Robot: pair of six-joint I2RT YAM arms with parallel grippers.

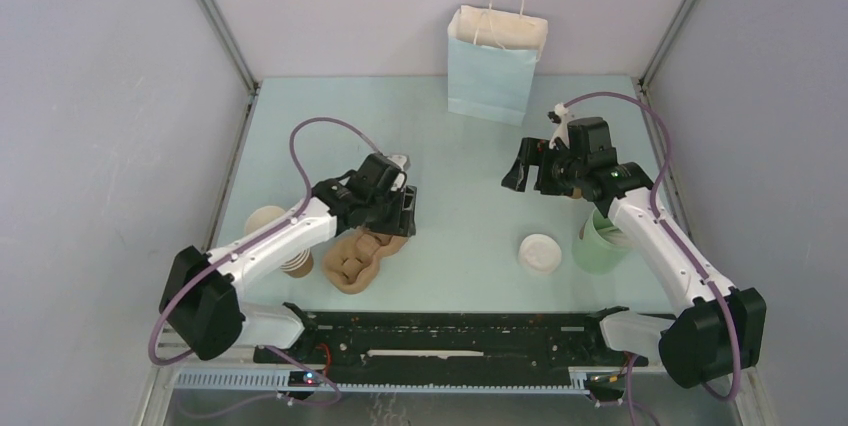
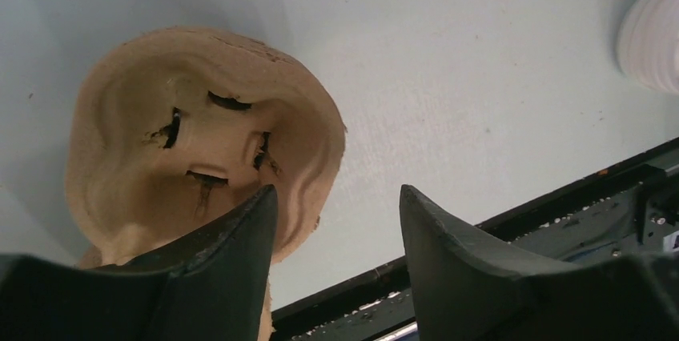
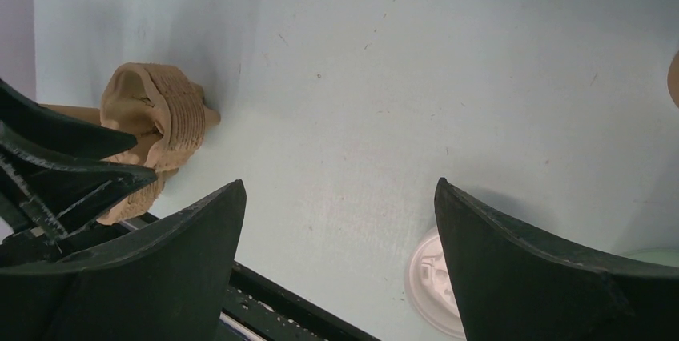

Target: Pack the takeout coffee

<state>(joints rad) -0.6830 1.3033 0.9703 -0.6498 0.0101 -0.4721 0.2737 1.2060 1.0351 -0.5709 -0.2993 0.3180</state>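
- One nested stack of brown paper cups with pale rims is counted. It stands upright on the counter at the far left, outside the carriers, and is partly hidden by the left arm.
- Any print on the cups is too small to be read.
- One nested stack of moulded pulp carriers lies to the right of the cup stack. In the left wrist view one pocket is shown, with slits cut in its floor.
- The jaws of the left gripper are held partly spread just above the top carrier's rim. One finger is over the pulp and the other over bare counter, and nothing is pinched.
- One stack of white lids stands to the right of the carriers. Its embossed marks cannot be read.
- One pale green cup with white sticks stands just beside the lids, partly covered by the right arm.
- The jaws of the right gripper are spread wide above bare counter, with nothing between them.
- One pale blue paper bag with cord handles stands upright at the back, and no print can be made out on it.
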